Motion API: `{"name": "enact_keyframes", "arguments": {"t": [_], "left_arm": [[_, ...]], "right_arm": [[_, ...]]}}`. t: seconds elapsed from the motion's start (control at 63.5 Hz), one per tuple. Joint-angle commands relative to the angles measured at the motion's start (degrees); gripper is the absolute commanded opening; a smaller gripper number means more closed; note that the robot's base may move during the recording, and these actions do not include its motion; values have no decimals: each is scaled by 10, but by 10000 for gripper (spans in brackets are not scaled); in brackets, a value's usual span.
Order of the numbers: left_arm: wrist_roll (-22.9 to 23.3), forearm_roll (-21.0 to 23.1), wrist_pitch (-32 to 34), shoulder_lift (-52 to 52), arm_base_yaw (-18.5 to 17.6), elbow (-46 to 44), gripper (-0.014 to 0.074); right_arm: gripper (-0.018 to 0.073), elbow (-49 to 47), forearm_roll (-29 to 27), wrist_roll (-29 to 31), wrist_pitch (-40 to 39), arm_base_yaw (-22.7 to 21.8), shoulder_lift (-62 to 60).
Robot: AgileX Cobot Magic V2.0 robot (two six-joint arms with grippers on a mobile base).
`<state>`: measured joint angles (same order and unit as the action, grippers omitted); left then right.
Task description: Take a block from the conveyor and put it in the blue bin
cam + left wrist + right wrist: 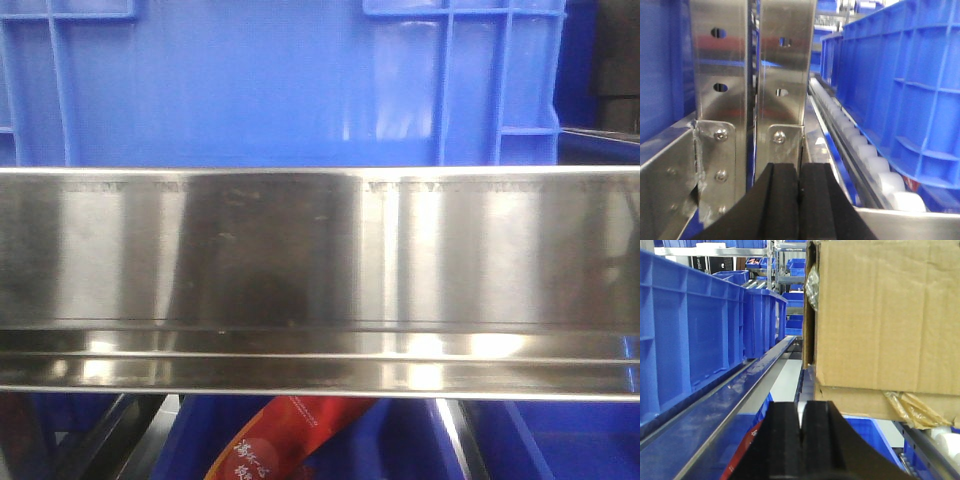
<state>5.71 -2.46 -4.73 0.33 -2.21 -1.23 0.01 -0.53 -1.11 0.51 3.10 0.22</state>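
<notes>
No block and no conveyor belt show in any view. A large blue bin [280, 80] stands behind a shiny steel rail [320, 260] in the front view. In the left wrist view my left gripper [800, 172] is shut with nothing between its black fingers [777, 200], close to steel uprights [722, 80]; a blue bin [905, 85] sits on white rollers [875, 167] to its right. In the right wrist view my right gripper [801, 412] is shut and empty, with blue bins [695, 325] on its left and a cardboard box [885, 315] on its right.
A red packet [280, 445] lies in a lower blue bin [560, 440] under the steel rail; it also shows in the right wrist view [747, 450]. A steel rail [735, 390] runs along the bins. Shelving with more blue bins [792, 265] stands far back.
</notes>
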Motion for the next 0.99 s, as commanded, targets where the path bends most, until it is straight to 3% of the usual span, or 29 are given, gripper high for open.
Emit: {"name": "enact_keyframes", "arguments": {"t": [0.0,0.236,0.977], "left_arm": [[4,7,82,-3,2,12,-111],[4,25,72,-3,2,12,-111],[4,25,72,-3,2,12,-111]], "right_arm": [[-162,0,0,0,-9,-2,-2],[-162,0,0,0,-9,-2,-2],[-162,0,0,0,-9,-2,-2]]}}
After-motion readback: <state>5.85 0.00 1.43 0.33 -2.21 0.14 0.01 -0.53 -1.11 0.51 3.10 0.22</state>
